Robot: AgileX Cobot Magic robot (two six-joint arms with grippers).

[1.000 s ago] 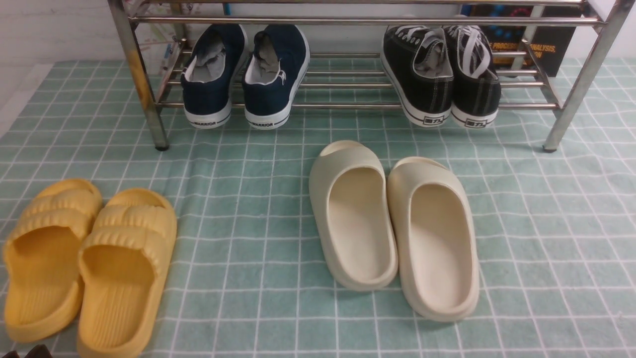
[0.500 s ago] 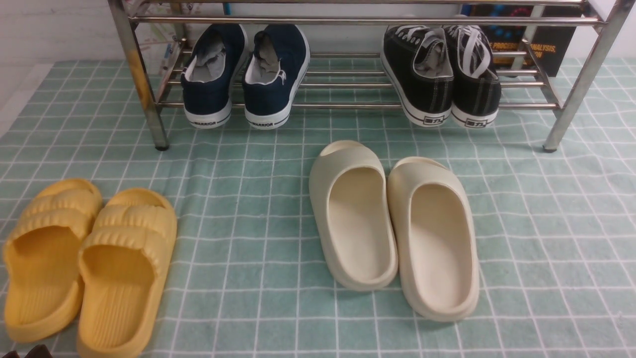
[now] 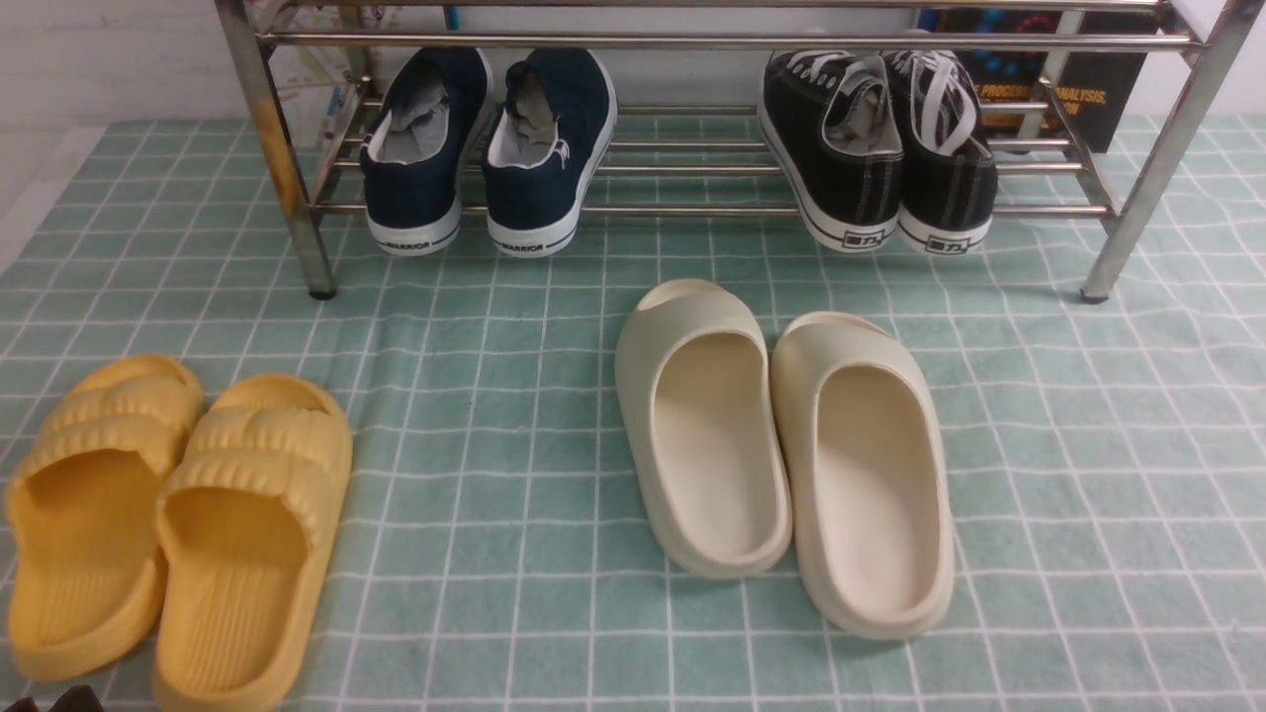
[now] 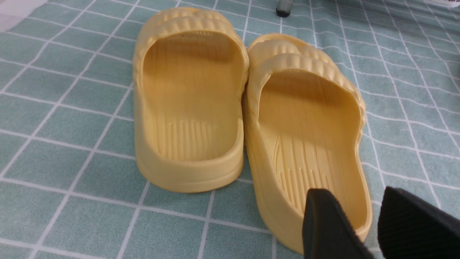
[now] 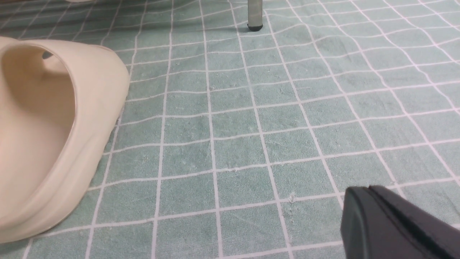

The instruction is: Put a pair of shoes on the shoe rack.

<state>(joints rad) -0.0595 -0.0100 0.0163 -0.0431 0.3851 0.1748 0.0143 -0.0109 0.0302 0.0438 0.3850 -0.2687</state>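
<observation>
The pair of shoes stands on the lower shelf of the shoe rack [image 3: 692, 42], at its right end. One black sneaker [image 3: 841, 158] sits beside the other [image 3: 948, 173], heels toward me. My left gripper [image 4: 363, 216] is open and hovers over the heel of a yellow slide [image 4: 309, 136], gripping nothing. Only its dark fingertips [image 3: 49, 700] peek in at the front view's bottom left. My right gripper [image 5: 370, 192] is shut and empty above the green checked cloth [image 5: 251, 126]. It is outside the front view.
Navy slip-on sneakers [image 3: 485, 148] fill the rack's left end. Two cream slides [image 3: 781, 445] lie mid-cloth, two yellow slides [image 3: 168, 524] at the near left. Rack legs [image 3: 1113, 267] stand on the cloth. A dark book [image 3: 1078, 89] stands behind the rack.
</observation>
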